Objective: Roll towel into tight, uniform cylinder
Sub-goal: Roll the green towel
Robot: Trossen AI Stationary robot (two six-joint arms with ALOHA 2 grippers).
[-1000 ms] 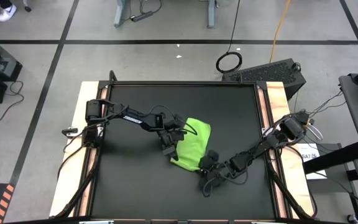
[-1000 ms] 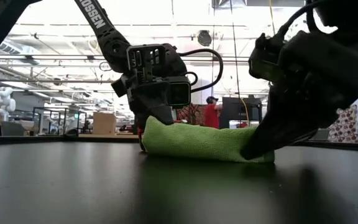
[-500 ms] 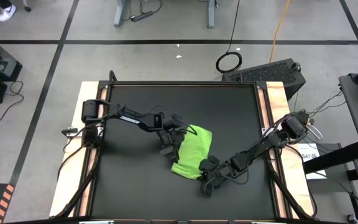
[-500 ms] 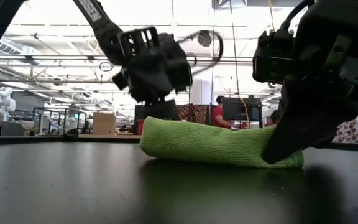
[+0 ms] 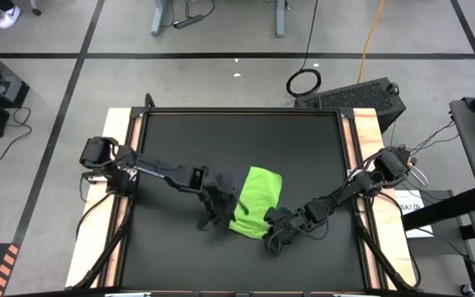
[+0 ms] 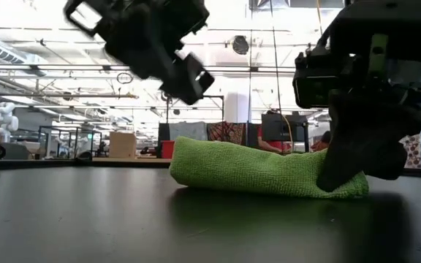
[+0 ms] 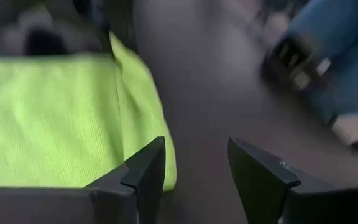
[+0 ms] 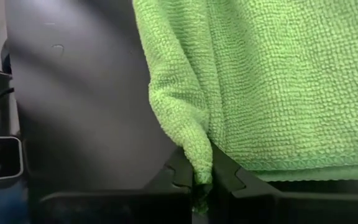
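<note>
On the black table (image 5: 303, 140): towel (image 5: 256, 200) loosely folded, lumpy | right hand (image 8: 199, 179) pinching its edge | left hand (image 7: 194, 165) open, empty

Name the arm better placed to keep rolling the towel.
Right. The right claw is shut on a fold of the towel at its near edge, while the left claw is open beside the towel, holding nothing.

The small lime-green towel (image 8: 272, 81) is soft cloth with a nubbly, looped weave, matt all over, its folded edge thick and fuzzy. The black table (image 5: 303, 148) top looks smooth with a faint sheen, edged by pale bare wood strips. The right end effector (image 8: 196, 177) has dark, matt plastic-looking fingers pinching the cloth.
</note>
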